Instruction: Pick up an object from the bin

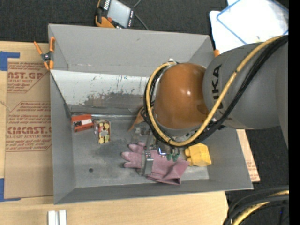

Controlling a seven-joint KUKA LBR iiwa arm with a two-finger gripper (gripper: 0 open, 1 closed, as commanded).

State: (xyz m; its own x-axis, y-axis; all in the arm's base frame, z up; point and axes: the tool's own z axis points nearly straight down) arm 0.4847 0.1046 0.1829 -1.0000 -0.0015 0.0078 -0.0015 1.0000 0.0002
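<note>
Arm (pixel 253 88) comes in from the right and covers much of the bin's right half. Grey metal bin (pixel 93 46): the back wall is scuffed and most of the floor on the left is bare. The orange cover (pixel 180 95) on the wrist sits over the bin's middle, ringed by yellow-and-black cabling.

I see the gripper (pixel 149 157) low, below the cover and near the front wall, right over a pink glove (pixel 161 170). The glove lies flat on the floor at front centre, with its finger end pointing left. Whether there is contact I can't confirm. I cannot tell from here whether the pincer is wide, narrow or closed on anything, because the wrist hides too much of it.

A yellow block (pixel 199 154) lies just right of the glove, partly under the arm. An orange-red box (pixel 82 122) lies at the left, against the back wall's foot. A clear packet (pixel 103 131) with yellow bits lies just right of that box. A brown scrap (pixel 138 118) shows at the cover's left edge.
</note>
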